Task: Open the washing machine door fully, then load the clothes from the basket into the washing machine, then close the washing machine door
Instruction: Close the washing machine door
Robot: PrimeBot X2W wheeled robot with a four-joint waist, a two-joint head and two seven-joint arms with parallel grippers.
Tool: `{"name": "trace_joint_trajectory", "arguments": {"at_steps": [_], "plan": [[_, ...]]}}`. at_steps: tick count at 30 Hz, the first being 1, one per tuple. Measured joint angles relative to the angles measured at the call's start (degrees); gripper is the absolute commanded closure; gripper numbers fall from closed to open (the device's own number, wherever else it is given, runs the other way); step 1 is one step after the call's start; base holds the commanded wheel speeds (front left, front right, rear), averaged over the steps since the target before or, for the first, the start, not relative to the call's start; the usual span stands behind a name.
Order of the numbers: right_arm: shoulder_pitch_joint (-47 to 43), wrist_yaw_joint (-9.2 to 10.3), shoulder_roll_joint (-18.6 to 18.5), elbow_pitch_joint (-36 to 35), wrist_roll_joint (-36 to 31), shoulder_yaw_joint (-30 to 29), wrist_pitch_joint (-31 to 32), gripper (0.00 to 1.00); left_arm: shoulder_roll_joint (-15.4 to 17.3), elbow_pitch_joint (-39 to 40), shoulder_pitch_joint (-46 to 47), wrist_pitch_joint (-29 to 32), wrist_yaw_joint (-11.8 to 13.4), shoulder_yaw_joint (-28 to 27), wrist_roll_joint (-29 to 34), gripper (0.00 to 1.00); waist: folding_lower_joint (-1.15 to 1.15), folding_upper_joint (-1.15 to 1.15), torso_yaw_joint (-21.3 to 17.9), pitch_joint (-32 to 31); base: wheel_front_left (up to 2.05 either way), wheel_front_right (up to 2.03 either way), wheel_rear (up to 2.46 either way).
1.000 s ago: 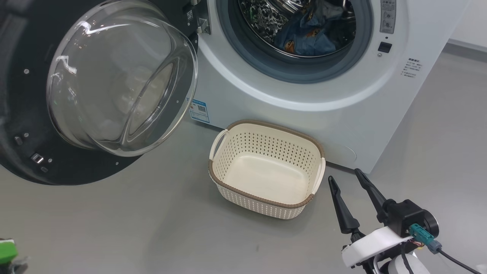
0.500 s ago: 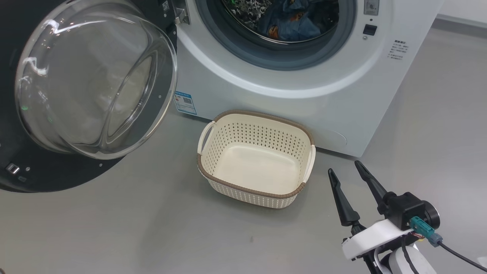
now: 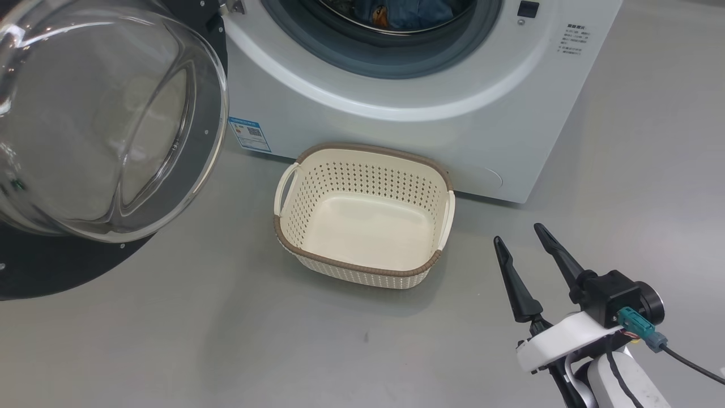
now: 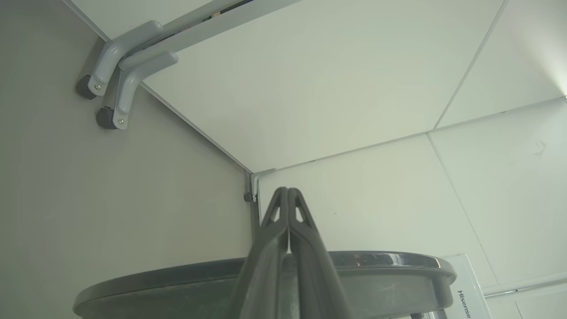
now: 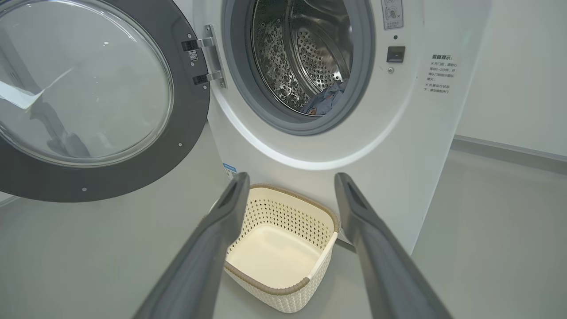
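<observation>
Right gripper (image 3: 517, 233): fingers spread wide, empty, over floor just right of basket (image 3: 362, 175), not touching. Left gripper (image 4: 288, 191): fingers pressed together, tips above dark rim of washing machine door (image 3: 56, 266), which stands open at left. Blue clothes (image 3: 396, 11) inside washing machine (image 3: 396, 130) drum, beyond basket

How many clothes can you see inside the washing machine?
1: a blue garment with orange prints lies low inside the washing machine. Another could be hidden deeper; the basket holds none.
</observation>
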State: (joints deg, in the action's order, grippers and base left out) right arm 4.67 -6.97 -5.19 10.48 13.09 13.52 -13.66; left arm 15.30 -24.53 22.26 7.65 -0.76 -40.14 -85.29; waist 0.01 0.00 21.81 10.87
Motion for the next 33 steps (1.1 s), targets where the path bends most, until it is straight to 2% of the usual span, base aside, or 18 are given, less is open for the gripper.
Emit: {"name": "trace_joint_trajectory", "arguments": {"at_steps": [7,33], "plan": [[0.9,0.0,-0.6,-0.4,0.0,-0.1,0.3,0.0,1.2,-2.8,2.0,0.6,1.7,-1.0,-1.5,1.0,0.0,0.0,-1.3,1.7,0.0,0.0,0.0],[1.3,0.0,-1.6,-0.8,0.9,-0.7,0.8,0.0,2.7,-9.9,5.7,2.9,1.5,0.3,-1.8,1.0,0.0,0.0,-2.6,4.2,0.0,0.0,0.0]]}}
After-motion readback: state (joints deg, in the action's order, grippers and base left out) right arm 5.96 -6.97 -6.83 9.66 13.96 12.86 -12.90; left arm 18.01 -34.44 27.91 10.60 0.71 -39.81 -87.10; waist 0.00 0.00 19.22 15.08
